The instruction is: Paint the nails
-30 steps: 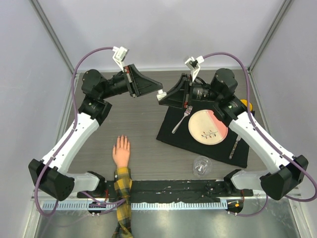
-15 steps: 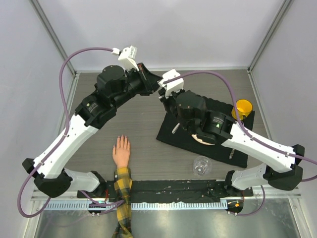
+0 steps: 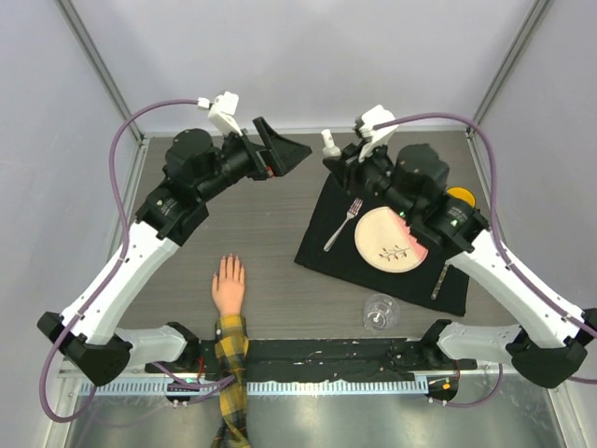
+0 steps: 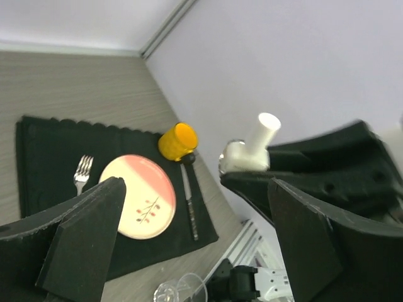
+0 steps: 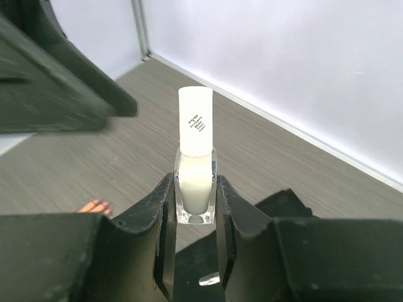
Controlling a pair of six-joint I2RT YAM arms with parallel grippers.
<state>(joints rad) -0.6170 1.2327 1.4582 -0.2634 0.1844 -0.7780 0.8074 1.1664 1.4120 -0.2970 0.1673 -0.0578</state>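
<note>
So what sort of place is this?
Probably a lab test cell: bare walls enclose the table, two robot arms are mounted at its edge, and a fake hand lies near a staged plate.

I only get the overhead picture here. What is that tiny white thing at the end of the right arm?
Observer: The right wrist camera shows a small clear bottle of whitish liquid, white cap, upright, pinched in the right claw.
Visitor: And the other arm, holding anything?
Observer: No. Its camera shows the left claw spread wide and empty.
Visitor: That yellow bit by the right arm?
Observer: A yellow cup, at one end of the knife.
</note>
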